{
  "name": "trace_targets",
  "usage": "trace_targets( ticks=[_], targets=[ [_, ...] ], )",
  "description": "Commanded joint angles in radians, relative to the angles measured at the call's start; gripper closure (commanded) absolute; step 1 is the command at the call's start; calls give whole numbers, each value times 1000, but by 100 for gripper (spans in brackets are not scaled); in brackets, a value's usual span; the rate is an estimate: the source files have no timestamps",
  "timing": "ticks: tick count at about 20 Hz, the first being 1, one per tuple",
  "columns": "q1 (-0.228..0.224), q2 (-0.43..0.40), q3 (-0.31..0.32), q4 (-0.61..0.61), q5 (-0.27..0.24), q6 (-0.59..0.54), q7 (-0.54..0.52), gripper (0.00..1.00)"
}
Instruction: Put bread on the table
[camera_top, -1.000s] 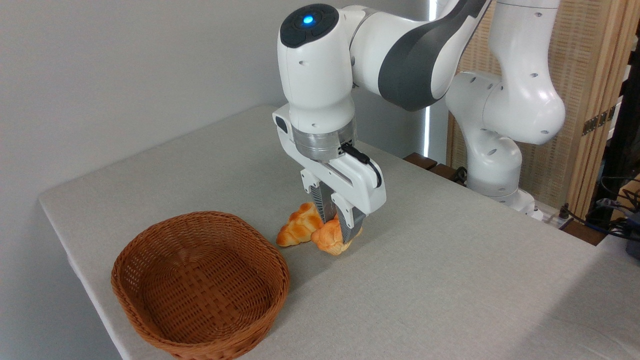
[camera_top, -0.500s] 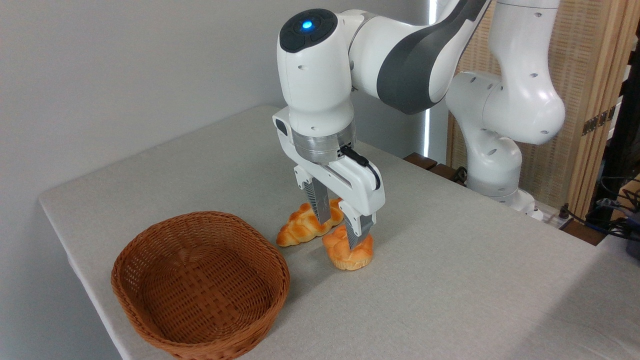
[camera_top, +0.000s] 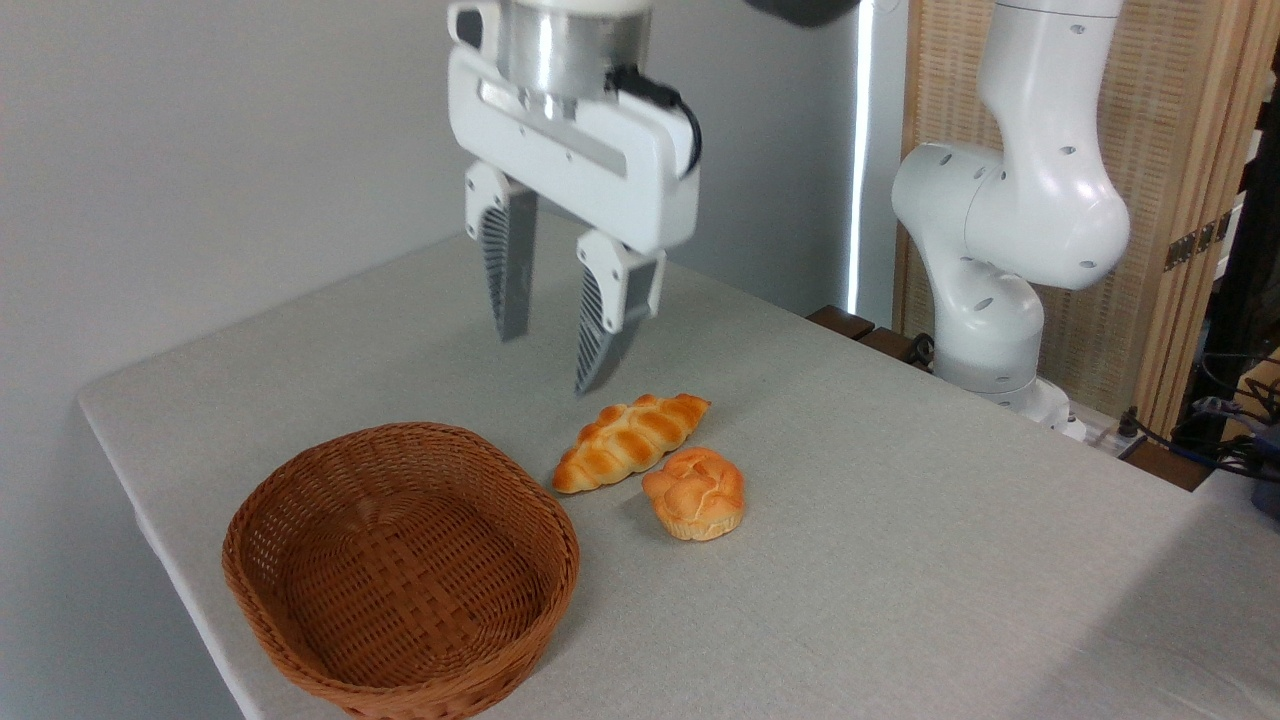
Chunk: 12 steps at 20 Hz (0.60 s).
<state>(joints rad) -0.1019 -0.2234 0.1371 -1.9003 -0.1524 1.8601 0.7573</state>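
Note:
The bread (camera_top: 695, 492), a small round knotted golden-orange bun with a pale base, rests upright on the grey-beige table (camera_top: 900, 560), near the middle. My gripper (camera_top: 550, 355) hangs well above the table, up and to the left of the bun, with its fingers (camera_top: 510, 265) apart and nothing between them. It is open and touches neither bread nor table.
A longer braided loaf (camera_top: 630, 441) lies just left of and behind the bun. A brown wicker basket (camera_top: 400, 570) with nothing in it stands at the front left corner. The arm's white base (camera_top: 1000, 300) rises at the table's back right edge.
The gripper let go of the bun, which now stands on the table, and then rose sharply up and to the left, fingers spread.

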Motion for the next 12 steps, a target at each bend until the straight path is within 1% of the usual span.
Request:
trace_targets(
  ticks=[1,2,3,4,5,6,8,9,10,11,12],
  targets=[
    [-56,85,-8,113,2,-47,-128,0],
    [-85,126,-30,154,42,-70,-163,0],
    [-103,157,-39,179,75,-88,-183,0],
    [-126,188,-43,205,91,-94,-226,0],
    [-134,215,-45,231,93,-95,-263,0],
    [-134,237,-45,256,90,-95,-269,0],
    [-133,239,-44,260,86,-99,-262,0],
    [-128,237,-40,259,83,-122,-250,0],
    [-124,239,-40,259,77,-165,-190,0],
    [-124,240,-37,259,74,-197,-153,0],
    [-124,242,-37,260,73,-212,-150,0]
  ],
)
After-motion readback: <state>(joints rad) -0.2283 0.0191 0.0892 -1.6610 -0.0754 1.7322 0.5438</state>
